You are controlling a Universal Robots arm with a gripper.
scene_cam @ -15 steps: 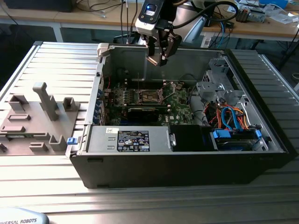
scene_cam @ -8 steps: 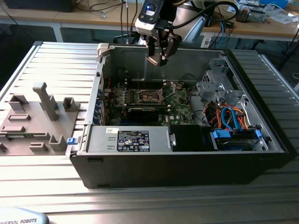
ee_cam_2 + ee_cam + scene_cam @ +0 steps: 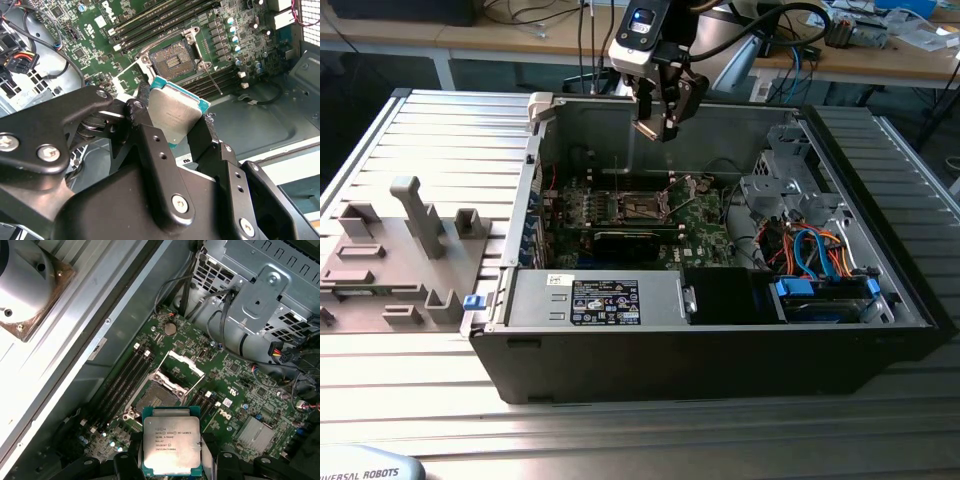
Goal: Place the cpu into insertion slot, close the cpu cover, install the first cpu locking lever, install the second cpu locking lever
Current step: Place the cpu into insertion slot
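Gripper (image 3: 660, 122): closed on the cpu (image 3: 171, 447), pinched by two opposite edges between black fingers (image 3: 142, 107).
Cpu position: hung in the upper middle of the exterior view, above the open computer case (image 3: 720, 345), well apart from the board below.
Insertion slot (image 3: 159, 400): lay bare and dark on the green motherboard (image 3: 705, 228), near the centre of the exterior view, lower in the frame than the gripper.
Cpu cover (image 3: 186, 363): stood swung up off the slot, touching it only along the hinged side.
Locking lever (image 3: 216, 84): seen as a thin rod just beside the slot; judged unlatched.
Stage: judged early — chip carried, not yet seated, cover and levers already open.
Alignment: judged to call for the chip square to the slot's silver rim, with corner marks and edge notches matched before any descent.
Descent: best kept flat and slow, with no sliding across the contacts and no pressing down.
Release: judged safe only with the chip resting level inside the rim.
Risk: appeared angled above the slot in the second wrist view — bent contacts likely from a corner-first landing.
Clearance: raised cover close to the approach path, so worth keeping the fingers off it.
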